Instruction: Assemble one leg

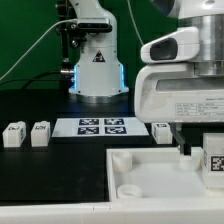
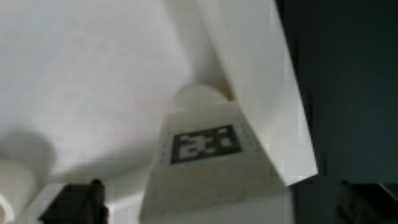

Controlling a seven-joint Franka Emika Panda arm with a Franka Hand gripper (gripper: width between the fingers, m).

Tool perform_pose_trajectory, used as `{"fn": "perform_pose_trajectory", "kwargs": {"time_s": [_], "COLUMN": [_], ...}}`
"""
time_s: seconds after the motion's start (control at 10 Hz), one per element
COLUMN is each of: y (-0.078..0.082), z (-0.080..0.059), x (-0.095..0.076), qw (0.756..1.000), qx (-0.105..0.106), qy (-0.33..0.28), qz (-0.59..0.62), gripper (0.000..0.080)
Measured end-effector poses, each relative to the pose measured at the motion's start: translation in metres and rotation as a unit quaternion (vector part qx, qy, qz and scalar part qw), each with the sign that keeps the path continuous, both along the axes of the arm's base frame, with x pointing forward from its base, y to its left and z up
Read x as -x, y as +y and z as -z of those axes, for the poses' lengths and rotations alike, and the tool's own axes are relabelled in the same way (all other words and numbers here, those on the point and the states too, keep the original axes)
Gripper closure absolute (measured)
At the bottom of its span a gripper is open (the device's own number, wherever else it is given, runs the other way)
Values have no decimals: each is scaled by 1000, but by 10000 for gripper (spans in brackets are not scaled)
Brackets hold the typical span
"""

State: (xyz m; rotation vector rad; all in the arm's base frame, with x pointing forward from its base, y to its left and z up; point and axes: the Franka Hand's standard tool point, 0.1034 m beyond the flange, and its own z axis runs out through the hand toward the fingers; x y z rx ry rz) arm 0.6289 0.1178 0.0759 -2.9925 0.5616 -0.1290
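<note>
Gripper (image 1: 200, 148) hangs at 4 o'clock in the exterior view, low over the end of the tray-like part. One dark finger (image 1: 184, 143) shows and the other is cut off by the frame edge. Spread, not clamped. The wrist view has the leg lying in the gap between the fingers, but contact at the pads is not visible.

Tray-like part (image 1: 140, 172): large, flat and white, lying from 4 to 6 o'clock on the black table.

Leg (image 1: 212, 165): upright at 4 o'clock, directly under the hand, at that part's end. Judgement: the leg is already picked out and brought to the tray-like part. Seating and fastening it are what remain, or are in hand. I cannot tell whether its far end is in a recess.

Appearance: plain white post, square-ish in section, with flat faces and clean edges. One face carries a black-and-white square tag (image 2: 205, 144), which is slightly blurred.
</note>
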Motion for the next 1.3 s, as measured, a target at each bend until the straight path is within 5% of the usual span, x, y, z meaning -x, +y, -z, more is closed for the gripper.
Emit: {"fn": "perform_pose_trajectory", "kwargs": {"time_s": [0.1,0.3,0.7,1.2,1.3], "y": [0,0,-1,-6,-6], "z": [0,0,1,2,3], "x": [0,0,0,1,1], "qw": [1000,999,972,806,815], "qx": [0,-6,-30,-112,-111], "qy": [0,3,19,66,65], "qz": [6,49,234,578,566], "gripper": [279,510,509,508,432]}}
